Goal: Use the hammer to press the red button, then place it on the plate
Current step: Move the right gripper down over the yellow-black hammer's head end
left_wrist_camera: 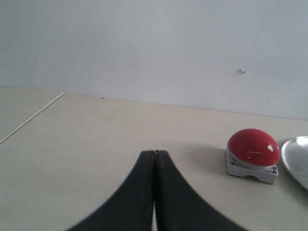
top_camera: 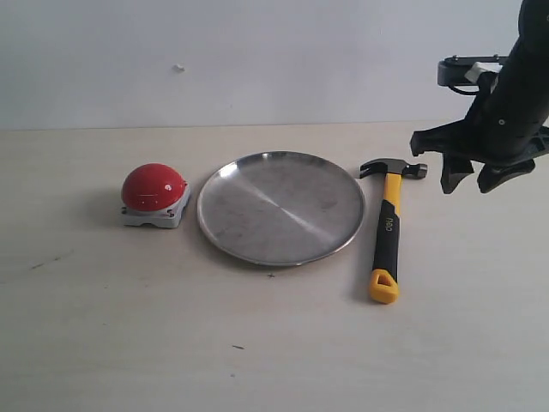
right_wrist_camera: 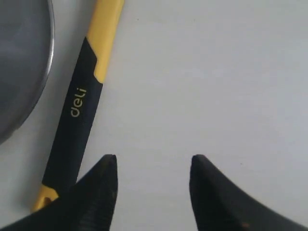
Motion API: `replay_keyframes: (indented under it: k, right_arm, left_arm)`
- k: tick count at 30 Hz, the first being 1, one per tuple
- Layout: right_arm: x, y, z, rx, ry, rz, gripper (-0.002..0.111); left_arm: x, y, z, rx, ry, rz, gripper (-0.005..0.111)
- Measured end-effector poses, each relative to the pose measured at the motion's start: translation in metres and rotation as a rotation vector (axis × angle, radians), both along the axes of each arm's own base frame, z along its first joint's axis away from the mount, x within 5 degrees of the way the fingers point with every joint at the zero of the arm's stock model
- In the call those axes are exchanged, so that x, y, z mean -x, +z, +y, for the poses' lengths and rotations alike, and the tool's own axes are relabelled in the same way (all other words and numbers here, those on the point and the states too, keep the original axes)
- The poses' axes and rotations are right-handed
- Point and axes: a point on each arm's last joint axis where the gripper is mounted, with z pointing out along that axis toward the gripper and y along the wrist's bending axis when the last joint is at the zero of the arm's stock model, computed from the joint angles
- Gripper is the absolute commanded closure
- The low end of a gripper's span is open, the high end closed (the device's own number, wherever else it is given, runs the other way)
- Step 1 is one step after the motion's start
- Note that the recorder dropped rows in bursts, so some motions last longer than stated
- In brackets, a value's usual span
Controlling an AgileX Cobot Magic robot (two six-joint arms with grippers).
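The hammer (top_camera: 388, 225) lay flat on the tabletop (top_camera: 257, 343), just beside the plate (top_camera: 274, 210) and not on it, its dark head toward the wall edge and its yellow butt toward the near edge. The plate sat about midway along the tabletop and carried nothing. Just beyond it, on the side away from the hammer, stood the red button (top_camera: 153, 187), close to the rim but apart from it.

The right tool (top_camera: 473, 183) hung above the tabletop on the hammer's outer side, near the head, with its jaws spread and nothing between them. The left tool (left_wrist_camera: 154, 153) was closed tight and empty, pointing along the tabletop with the button off to one side.

By this layout the task looked barely begun: the hammer was not yet grasped, and the pressing and the placing on the plate both remained.

Whether the button had been pressed could not be read from its look. The right wrist view cut off the hammer's head, and one finger covered part of the handle's end. The left arm did not show in the exterior view, and the right tool's height above the tabletop was hard to judge.
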Motion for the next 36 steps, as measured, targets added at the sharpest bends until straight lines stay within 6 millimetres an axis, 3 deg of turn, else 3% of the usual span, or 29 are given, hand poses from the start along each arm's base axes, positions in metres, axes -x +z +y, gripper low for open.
replay_keyframes:
  k: [8,14,19,36]
  right_arm:
    - [-0.041,-0.008,-0.006,-0.014,-0.049,0.086,0.061]
    - [-0.073,-0.016,0.006,-0.101,-0.050,0.094,0.055]
    - [-0.093,-0.009,0.018,-0.170,-0.042,0.041,0.055]
    - [-0.140,-0.078,0.022,-0.146,-0.144,0.146,0.055]
  left_arm:
    - [0.000,0.000,0.000,0.000,0.000,0.002,0.107]
    - [0.000,0.000,0.000,0.000,0.000,0.002,0.107]
    - [0.000,0.000,0.000,0.000,0.000,0.002,0.107]
    - [0.000,0.000,0.000,0.000,0.000,0.002,0.107]
